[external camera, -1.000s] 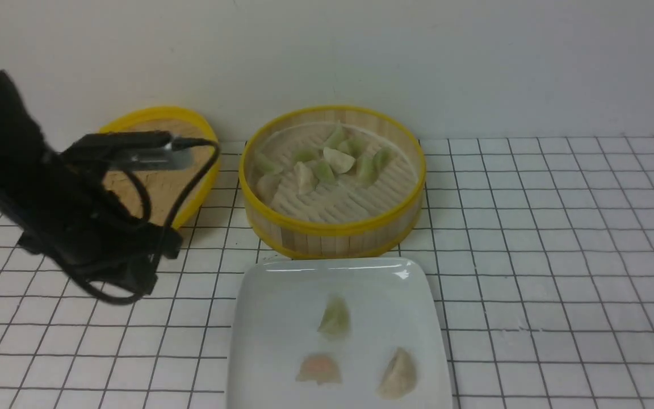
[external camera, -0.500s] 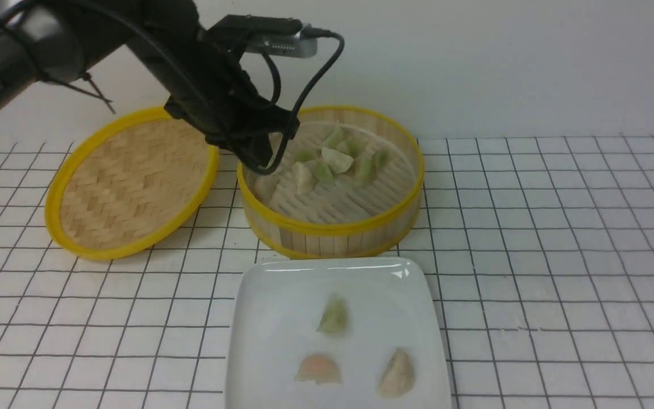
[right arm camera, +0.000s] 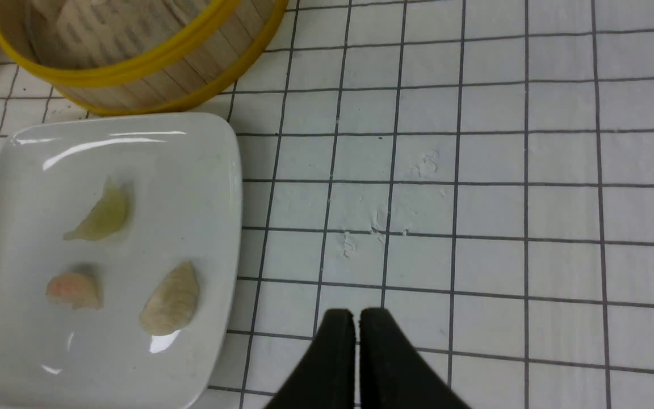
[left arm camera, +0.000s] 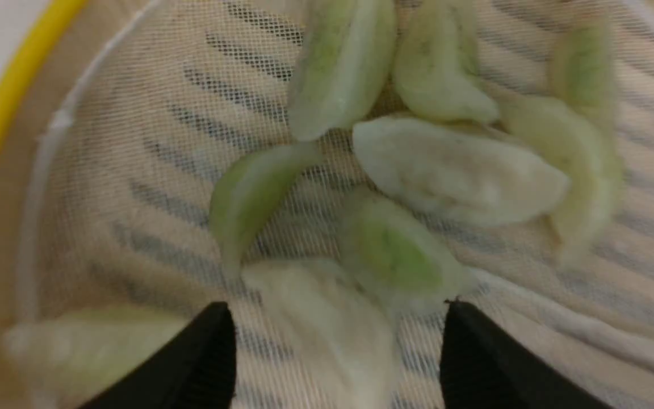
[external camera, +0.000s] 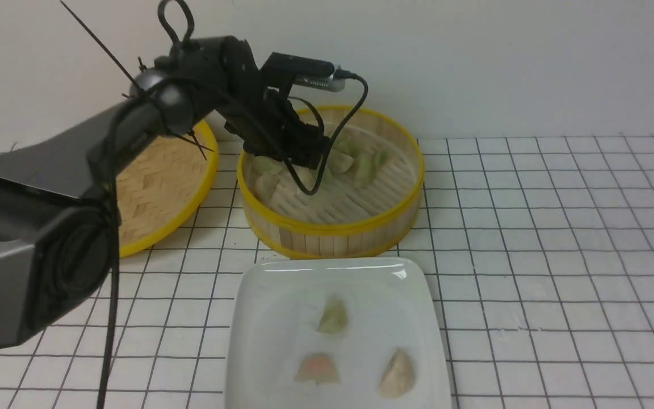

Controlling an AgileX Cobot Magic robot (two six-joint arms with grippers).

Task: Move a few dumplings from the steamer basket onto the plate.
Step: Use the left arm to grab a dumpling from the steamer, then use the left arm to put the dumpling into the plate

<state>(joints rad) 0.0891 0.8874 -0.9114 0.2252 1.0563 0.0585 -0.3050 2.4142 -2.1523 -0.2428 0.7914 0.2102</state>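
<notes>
Hovering with fingers spread wide at the left end effector, right one clenched on nothing — dumplings lying below the left within the steamer basket, three more resting on the plate — just beside the basket.

I cannot see the front view's near edge of the plate; the frame crops it. My left arm partly obscures the woven lid.

On the grid-patterned white worktop we see the steamer basket, with the white square plate just in front of it and the yellow-rimmed lid beside its left side.
</notes>
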